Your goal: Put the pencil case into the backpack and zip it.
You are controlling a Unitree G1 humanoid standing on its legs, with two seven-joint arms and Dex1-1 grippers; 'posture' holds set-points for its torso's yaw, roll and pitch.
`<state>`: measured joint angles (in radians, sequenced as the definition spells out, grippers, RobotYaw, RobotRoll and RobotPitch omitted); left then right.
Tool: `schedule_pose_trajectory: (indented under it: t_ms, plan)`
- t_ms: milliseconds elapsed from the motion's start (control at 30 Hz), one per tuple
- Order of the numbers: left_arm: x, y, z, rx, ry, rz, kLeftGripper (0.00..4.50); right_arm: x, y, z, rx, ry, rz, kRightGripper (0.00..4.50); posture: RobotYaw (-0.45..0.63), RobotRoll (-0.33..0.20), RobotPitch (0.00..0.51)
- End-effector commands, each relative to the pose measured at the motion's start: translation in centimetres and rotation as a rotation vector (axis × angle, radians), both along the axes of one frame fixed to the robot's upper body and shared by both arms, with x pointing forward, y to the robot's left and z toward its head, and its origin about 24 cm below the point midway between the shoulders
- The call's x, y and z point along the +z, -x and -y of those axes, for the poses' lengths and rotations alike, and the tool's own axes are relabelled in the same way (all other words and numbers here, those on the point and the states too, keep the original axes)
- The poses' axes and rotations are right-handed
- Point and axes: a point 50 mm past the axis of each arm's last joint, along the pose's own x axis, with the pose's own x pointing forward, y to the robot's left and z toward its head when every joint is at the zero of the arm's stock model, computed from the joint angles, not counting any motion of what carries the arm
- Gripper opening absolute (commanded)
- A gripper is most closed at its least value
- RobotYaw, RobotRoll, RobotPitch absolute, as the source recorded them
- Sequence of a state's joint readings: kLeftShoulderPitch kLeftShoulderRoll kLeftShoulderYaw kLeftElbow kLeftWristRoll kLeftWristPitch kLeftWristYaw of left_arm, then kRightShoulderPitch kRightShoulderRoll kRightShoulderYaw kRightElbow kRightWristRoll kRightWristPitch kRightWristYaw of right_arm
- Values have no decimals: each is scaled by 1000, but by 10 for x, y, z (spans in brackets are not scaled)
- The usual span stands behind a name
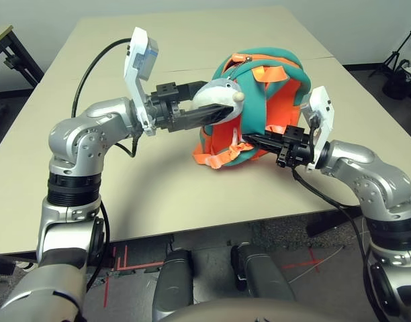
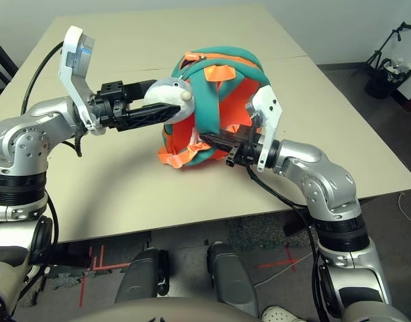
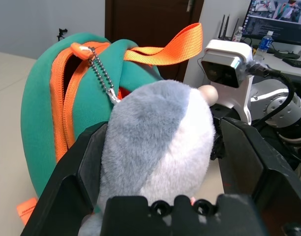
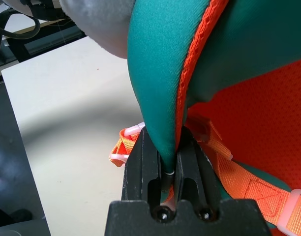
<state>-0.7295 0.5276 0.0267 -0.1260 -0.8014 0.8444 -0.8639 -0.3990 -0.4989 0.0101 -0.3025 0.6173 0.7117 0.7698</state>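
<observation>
Between both claws stands the backpack [image 1: 259, 107]: the right gripper [image 4: 166, 162] is clenched on its teal edge, the left gripper [image 3: 155, 162] is open around the plush animal [image 3: 155, 137]. No pencil case visible, probably already inside; zipping seems next, needing the zip pull [image 3: 77, 49].

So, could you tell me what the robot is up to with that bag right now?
The robot is holding the backpack upright on the table with its right arm. Its left gripper has the grey-and-white plush animal between its fingers, while its right gripper is clamped on a teal strap edge. The orange zip looks open near the pull. No pencil case is visible in any view.
</observation>
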Motion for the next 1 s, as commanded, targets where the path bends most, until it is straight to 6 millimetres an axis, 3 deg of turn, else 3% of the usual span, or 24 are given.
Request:
schedule_pose_trajectory:
  t_ms: [33,133,300,400,767,1000]
  plan:
    - [-8,-2,-1,4,-8,-24,4125,-3,4,-6,53,-1,-20,33,-128,0,103]
    - [-8,-2,-1,3,-3,-27,3205,-3,5,-6,54,1,-20,33,-127,0,104]
    - [-7,-2,-4,11,4,-23,1220,-3,4,-6,58,3,-20,33,-123,0,104]
    - [-4,-2,-7,17,5,-11,431,-3,4,-6,59,5,-21,33,-123,0,104]
    - [31,-4,-35,80,66,97,323,-4,2,-7,66,6,-22,33,-110,0,100]
    - [63,-2,-56,136,216,194,322,-5,2,-8,75,8,-24,33,-102,0,95]
